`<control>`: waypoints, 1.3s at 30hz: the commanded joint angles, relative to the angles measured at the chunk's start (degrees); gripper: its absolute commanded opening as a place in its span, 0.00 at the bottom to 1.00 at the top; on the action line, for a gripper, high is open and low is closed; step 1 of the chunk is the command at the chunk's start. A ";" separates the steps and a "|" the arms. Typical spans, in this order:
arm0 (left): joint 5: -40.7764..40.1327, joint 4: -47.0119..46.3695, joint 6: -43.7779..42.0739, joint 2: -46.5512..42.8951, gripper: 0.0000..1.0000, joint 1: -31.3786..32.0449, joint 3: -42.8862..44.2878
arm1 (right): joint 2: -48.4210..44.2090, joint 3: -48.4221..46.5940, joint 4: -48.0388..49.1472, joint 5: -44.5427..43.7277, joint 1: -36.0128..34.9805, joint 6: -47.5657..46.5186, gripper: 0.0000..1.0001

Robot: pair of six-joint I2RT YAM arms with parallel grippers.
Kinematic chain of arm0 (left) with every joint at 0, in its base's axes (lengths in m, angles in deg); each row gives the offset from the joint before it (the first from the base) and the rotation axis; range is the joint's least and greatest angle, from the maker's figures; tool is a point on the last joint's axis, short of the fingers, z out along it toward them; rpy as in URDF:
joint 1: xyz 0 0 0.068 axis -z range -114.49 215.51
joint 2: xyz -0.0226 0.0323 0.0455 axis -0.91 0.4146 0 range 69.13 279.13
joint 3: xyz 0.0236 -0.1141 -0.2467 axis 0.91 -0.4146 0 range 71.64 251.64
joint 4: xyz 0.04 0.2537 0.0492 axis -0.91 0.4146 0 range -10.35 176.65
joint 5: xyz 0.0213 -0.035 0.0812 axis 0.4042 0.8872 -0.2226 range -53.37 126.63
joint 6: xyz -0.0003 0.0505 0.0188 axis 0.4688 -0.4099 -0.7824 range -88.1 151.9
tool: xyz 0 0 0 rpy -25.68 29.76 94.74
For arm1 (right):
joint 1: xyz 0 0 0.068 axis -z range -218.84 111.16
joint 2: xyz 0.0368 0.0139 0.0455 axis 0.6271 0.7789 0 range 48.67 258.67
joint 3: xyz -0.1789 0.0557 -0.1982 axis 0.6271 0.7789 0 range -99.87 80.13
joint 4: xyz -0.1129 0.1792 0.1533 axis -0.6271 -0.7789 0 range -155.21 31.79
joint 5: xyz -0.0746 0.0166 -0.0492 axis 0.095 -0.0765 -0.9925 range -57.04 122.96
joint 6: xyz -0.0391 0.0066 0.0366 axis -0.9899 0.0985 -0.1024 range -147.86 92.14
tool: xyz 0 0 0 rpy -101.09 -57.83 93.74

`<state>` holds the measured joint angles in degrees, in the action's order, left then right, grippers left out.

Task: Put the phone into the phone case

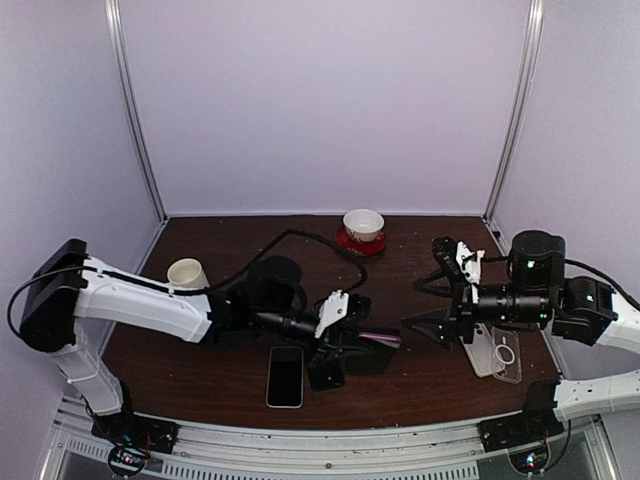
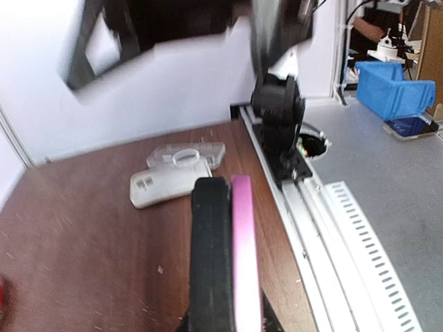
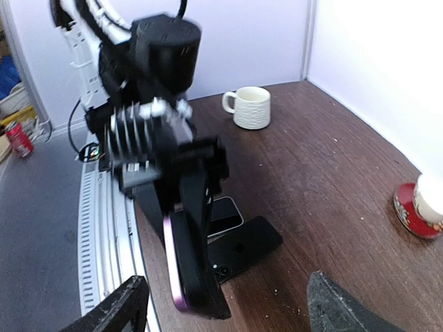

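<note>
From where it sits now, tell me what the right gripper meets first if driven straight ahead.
Most likely the pink-edged black phone held on edge by the left gripper. The right gripper points at it, though the gap's depth is unclear.

White mug [image 1: 187, 273] and bowl [image 1: 363, 224] stand well apart.

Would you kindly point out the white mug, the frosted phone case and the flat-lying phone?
white mug [image 3: 252, 114]: right wrist view, its side wall.
frosted phone case [image 2: 169, 185]: left wrist view, middle of its back.
flat-lying phone [image 1: 285, 377]: top external view, middle of screen.
</note>
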<state>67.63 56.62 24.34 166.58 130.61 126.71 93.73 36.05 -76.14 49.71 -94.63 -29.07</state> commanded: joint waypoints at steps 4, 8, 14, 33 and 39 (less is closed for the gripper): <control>0.20 9.45 -9.06 -14.58 0.00 0.29 0.68 | 2.06 0.88 -0.37 17.11 0.09 -10.08 0.81; -0.43 9.81 -9.51 -16.58 0.00 0.29 -0.06 | 5.40 1.32 6.84 14.69 -0.67 -8.65 0.74; -0.40 10.02 -8.44 -16.64 0.00 0.29 0.68 | 10.15 1.07 12.88 11.42 -1.93 -7.31 0.54; -0.19 10.85 -8.46 -16.76 0.00 0.37 0.42 | 11.71 -2.77 12.13 9.54 -2.48 -5.56 0.00; -0.41 10.86 -7.51 -17.21 0.16 0.37 -0.04 | 8.84 -2.64 14.38 10.77 -2.53 -5.28 0.00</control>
<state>64.68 70.46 19.86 150.88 129.64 126.60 105.62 36.14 -67.14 59.96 -97.36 -37.20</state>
